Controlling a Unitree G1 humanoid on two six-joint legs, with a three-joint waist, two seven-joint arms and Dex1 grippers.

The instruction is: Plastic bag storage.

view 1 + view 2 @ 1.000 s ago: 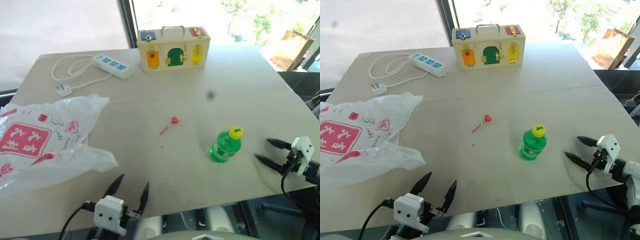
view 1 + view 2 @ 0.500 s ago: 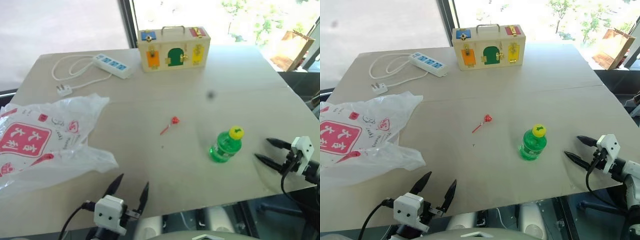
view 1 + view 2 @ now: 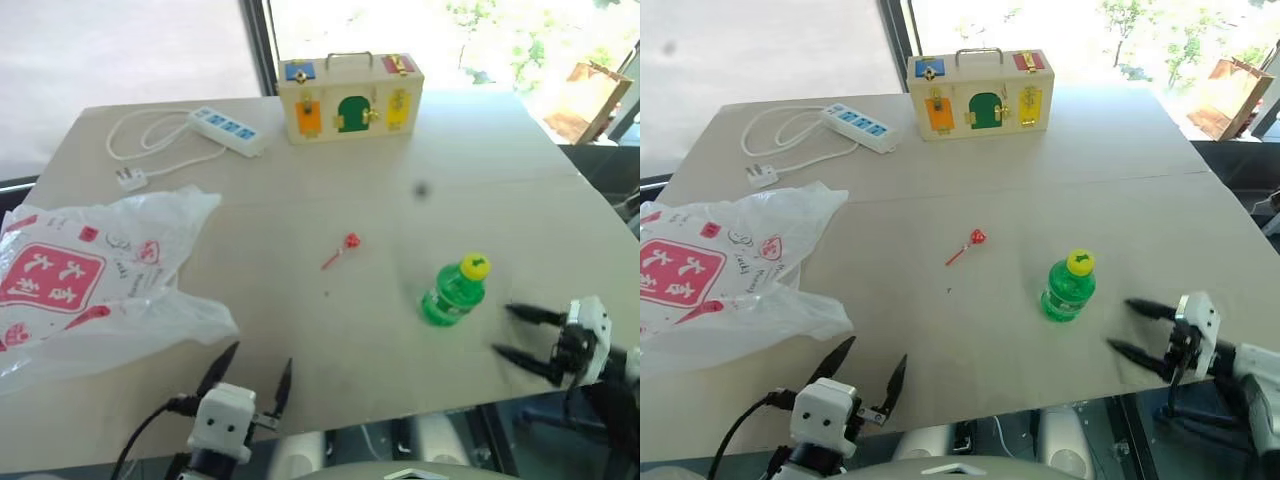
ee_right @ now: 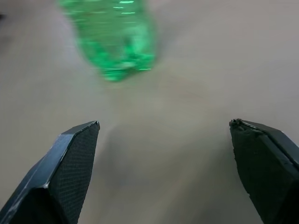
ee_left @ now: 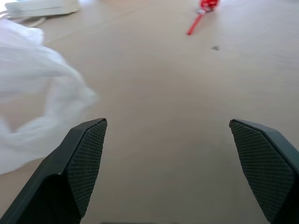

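Barely begun, by the look of it: nothing folded, nothing gathered, nothing stowed. Nearest, at the front edge of the bench [image 3: 420, 170], left claw [image 3: 252, 373] spread wide and empty, hovering just short of the bag's trailing tail, not touching. Off to the right, near the bench's right front corner, right claw [image 3: 522, 334] equally wide and empty, tips aimed toward the green bottle [image 3: 454, 290] and close beside it, no contact. Further left, the plastic bag [image 3: 95, 285] sprawled loose and crumpled along the left edge, red logo face up, partly running off the side. Mid-bench, a small red lollipop [image 3: 342, 250] lying alone. Beyond, white power strip [image 3: 223, 129] with its coiled cord at the far left, and the wooden latch box [image 3: 350, 95] upright at the far edge. Compared with a second ago: right claw pulled in leftward and nearer, now closer to the bottle; left claw much where it was, slightly rolled; bag, bottle and the rest unmoved. Everything left to do: grab, bunch up, put away.
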